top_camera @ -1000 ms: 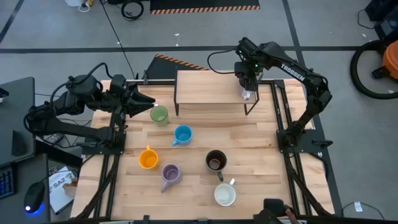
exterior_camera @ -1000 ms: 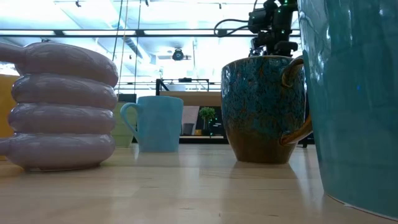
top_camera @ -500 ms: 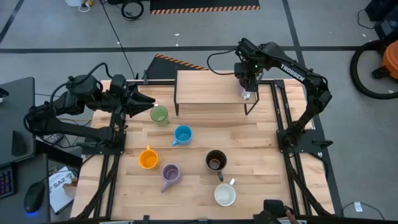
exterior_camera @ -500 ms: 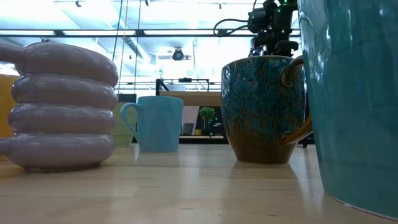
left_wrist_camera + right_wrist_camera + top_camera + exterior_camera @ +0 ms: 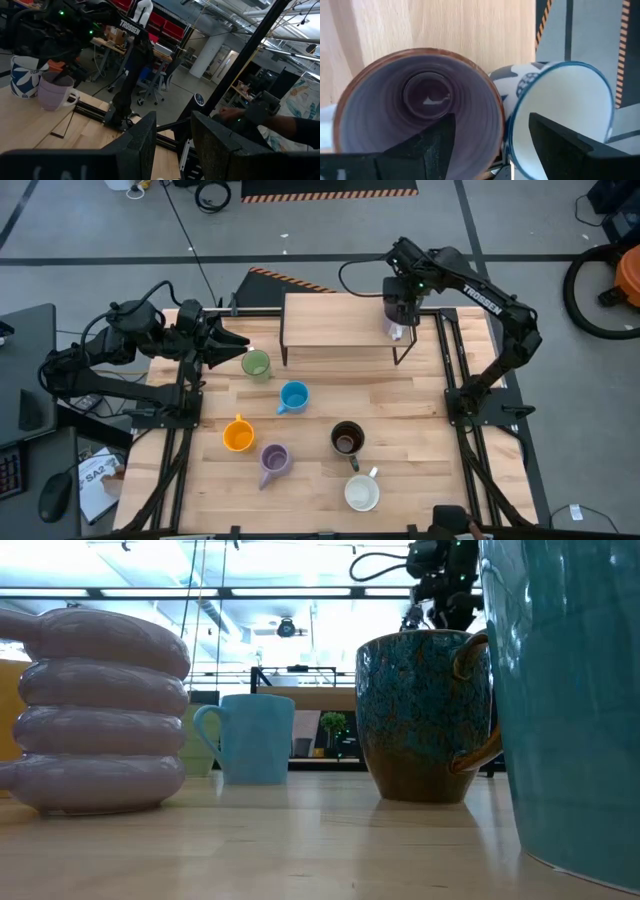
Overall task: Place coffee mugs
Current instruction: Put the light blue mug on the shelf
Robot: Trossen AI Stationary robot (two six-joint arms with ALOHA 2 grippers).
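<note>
Right wrist view: the right gripper (image 5: 490, 145), fingers spread and empty, hangs over the lilac mug (image 5: 420, 105) touching the white mug (image 5: 560, 115); any sideways drift could topple both off the shelf (image 5: 330, 320).

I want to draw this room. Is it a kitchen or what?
Not a kitchen; it looks like a robot lab or workshop. Two dark arms are bolted to a wooden table, cables lie on the concrete floor, and the left wrist view shows office chairs and red shelving.
</note>
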